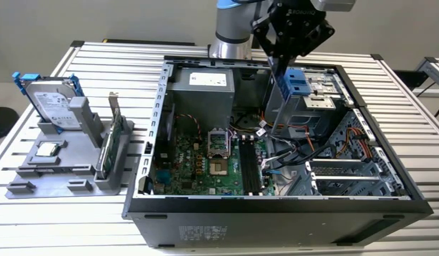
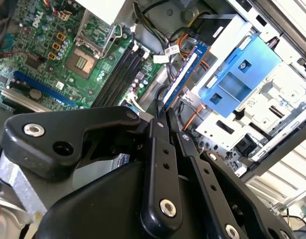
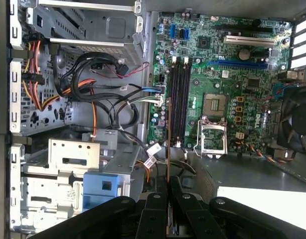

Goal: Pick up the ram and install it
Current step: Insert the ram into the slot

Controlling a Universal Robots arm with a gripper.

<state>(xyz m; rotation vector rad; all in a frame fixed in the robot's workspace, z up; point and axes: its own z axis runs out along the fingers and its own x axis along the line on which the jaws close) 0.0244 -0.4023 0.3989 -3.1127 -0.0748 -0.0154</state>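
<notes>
Open case (image 1: 276, 216): loose cables (image 3: 108, 99) and a blue bay (image 2: 237, 74) crowd the space next to the slots (image 3: 179, 99). Gripper (image 3: 168, 183) jaws pinch the ram (image 2: 185, 69), a thin blue stick with pale labels. It hangs level above the case, beside the bay.

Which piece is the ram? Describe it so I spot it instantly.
Find the open computer case, then the black claw hanging over it. The ram is the thin blue stick with pale labels pinched in the claw, beside the blue bracket. Unlike the green card standing outside the case, it is held.
</notes>
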